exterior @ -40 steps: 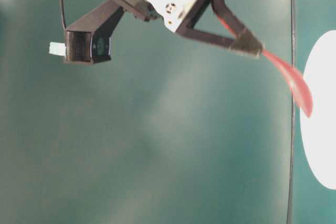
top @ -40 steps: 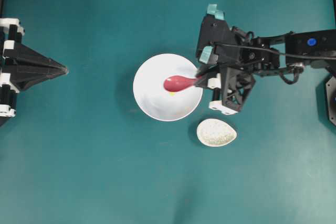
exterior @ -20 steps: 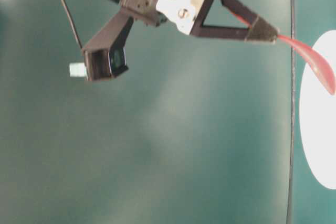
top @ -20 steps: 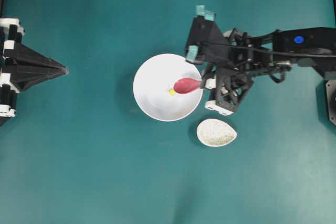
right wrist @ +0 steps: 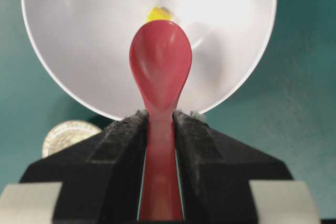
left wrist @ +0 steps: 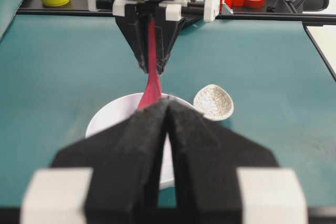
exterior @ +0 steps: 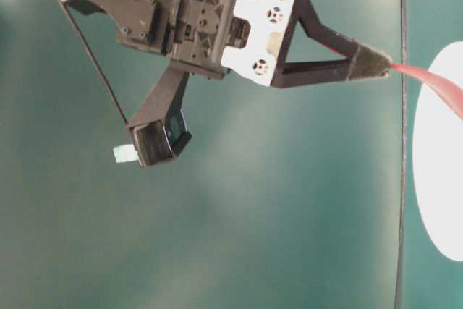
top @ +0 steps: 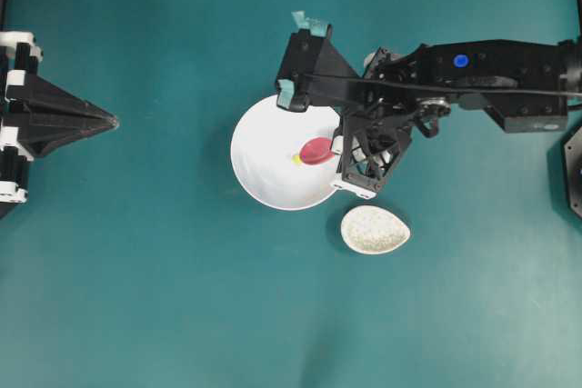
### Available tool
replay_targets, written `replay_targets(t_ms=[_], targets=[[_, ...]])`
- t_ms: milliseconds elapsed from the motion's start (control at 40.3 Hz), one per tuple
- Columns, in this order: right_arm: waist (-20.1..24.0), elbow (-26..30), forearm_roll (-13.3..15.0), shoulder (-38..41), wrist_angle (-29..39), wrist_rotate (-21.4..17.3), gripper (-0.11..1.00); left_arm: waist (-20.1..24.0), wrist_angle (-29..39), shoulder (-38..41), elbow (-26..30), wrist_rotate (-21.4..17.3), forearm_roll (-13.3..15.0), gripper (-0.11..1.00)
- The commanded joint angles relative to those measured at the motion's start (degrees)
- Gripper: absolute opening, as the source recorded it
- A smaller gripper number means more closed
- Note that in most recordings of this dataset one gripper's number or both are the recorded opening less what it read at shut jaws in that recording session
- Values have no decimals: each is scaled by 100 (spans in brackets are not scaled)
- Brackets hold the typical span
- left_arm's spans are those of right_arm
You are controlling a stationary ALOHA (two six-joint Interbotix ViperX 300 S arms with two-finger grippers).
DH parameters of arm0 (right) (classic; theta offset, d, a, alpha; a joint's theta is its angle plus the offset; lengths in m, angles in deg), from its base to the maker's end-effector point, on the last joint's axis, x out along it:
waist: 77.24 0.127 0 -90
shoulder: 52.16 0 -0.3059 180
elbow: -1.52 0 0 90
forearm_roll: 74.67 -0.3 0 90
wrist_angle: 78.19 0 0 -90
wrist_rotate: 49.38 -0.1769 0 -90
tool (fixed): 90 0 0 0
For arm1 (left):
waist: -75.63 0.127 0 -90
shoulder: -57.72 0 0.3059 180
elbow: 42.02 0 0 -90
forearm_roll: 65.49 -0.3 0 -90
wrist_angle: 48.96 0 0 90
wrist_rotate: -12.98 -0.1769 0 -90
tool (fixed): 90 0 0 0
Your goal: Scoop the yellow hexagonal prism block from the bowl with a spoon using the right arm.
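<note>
Spoon poised in the bowl, scoop about to begin.

The right gripper (right wrist: 160, 129) clamps the spoon (right wrist: 160, 66) by its handle; just beyond the tip, the yellow block (right wrist: 157, 12) lies in the bowl (right wrist: 79, 51). Next, the tip likely must slide under it. The left gripper (left wrist: 168, 124), well apart from the bowl, is closed and empty.
</note>
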Motion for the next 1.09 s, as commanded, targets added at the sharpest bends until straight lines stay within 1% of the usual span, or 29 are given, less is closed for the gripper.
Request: replay_targets(t_ms=[0,99,198,1066], targets=[[0,167,-105,-62,105,-9,24,9,-26,44,105,9,-9,4],[0,167,-229,-62,132,-18,24,9,-35,44,105,9,-9,4],[-9,176,-264,-53,141,-26,24,9,-35,44,105,9,-9,4],[-18,132,-264,325,-132,-18,24,9,-35,44,105,9,0,4]])
